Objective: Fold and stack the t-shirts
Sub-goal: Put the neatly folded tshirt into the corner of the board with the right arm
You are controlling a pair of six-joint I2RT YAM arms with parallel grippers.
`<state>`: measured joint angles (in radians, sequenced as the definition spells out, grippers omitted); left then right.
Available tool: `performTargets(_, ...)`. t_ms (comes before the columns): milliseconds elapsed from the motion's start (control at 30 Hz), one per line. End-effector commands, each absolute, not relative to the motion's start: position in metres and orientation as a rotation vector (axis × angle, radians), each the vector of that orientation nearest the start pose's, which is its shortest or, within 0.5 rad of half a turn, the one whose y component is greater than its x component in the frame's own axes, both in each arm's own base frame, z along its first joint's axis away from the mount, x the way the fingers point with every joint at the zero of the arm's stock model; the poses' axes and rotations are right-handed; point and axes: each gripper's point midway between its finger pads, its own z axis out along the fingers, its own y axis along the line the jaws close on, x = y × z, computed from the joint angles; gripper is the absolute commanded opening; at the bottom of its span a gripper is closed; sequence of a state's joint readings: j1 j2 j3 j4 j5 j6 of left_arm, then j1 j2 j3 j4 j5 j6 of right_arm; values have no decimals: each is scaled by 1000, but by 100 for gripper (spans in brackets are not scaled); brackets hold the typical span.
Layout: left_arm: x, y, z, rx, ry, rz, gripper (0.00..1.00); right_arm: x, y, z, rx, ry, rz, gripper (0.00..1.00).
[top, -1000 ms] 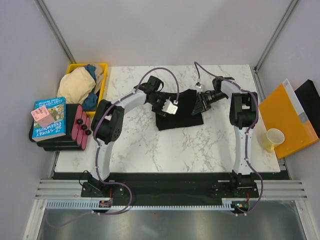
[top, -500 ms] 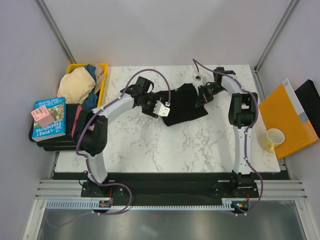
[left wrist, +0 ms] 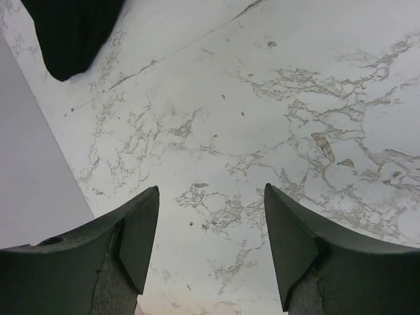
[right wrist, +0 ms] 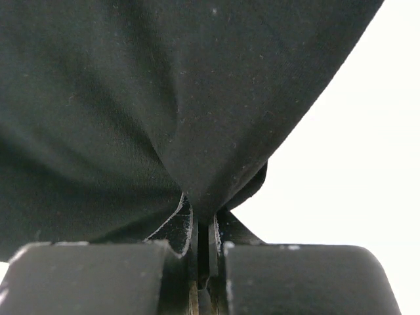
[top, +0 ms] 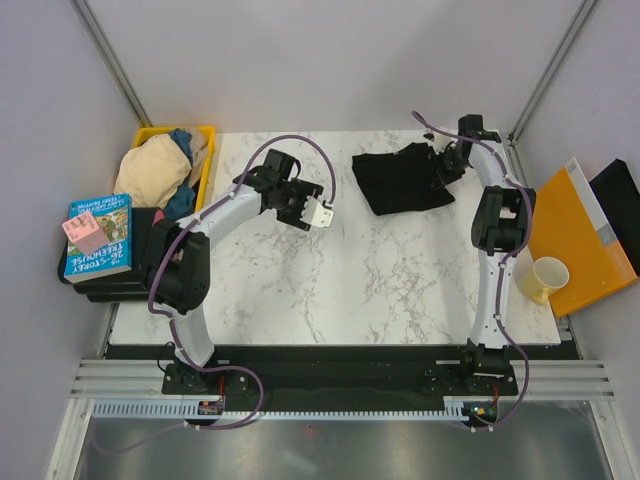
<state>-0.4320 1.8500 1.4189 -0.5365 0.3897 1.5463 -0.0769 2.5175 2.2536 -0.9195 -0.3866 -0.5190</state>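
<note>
T-shirts, four in all, lie in two places.

Marble table: white and veined, it fills the middle of the top view, with both arm bases at its near edge.

Black t-shirt: a flat, roughly square piece on the far part of the table, right of centre. Its right edge sits at the tip of your right arm.

Yellow bin: stands at the table's far left corner. It holds the beige t-shirt, heaped high, a grey-tan one, and the blue t-shirt, which shows beside and beneath the beige one at the bin's right side.

Orange folder: lies off the table to the right, tilted, with a pale yellow cup at its near left edge.

Book: blue-covered, resting on a dark stack left of the table, with a pink card on top of it.

Left gripper: your left arm reaches over the far left part of the table. Its jaws stand wide apart with nothing between them, over bare marble. They are well apart from the black cloth, of which only a corner shows at the upper left of the left wrist view.

Right gripper: its jaws are closed tight on a fold of the black t-shirt. The cloth drapes away from the fingers and fills most of the right wrist view.
</note>
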Motion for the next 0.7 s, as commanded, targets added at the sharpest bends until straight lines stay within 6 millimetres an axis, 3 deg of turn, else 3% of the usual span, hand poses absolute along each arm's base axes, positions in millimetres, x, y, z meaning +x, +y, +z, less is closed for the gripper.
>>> performTargets(0, 437, -221, 141, 2077, 1167, 81, 72, 563, -74, -4, -646, 2621, -120, 0)
performTargets(200, 443, -217, 141, 2072, 1175, 92, 72, 592, -129, 28, -557, 2516, -441, 0)
performTargets(467, 448, -217, 145, 2070, 1171, 104, 72, 591, -185, 40, -469, 2494, -665, 0)
performTargets(667, 451, -220, 144, 2076, 1160, 108, 72, 599, -215, 60, -403, 2422, -802, 0)
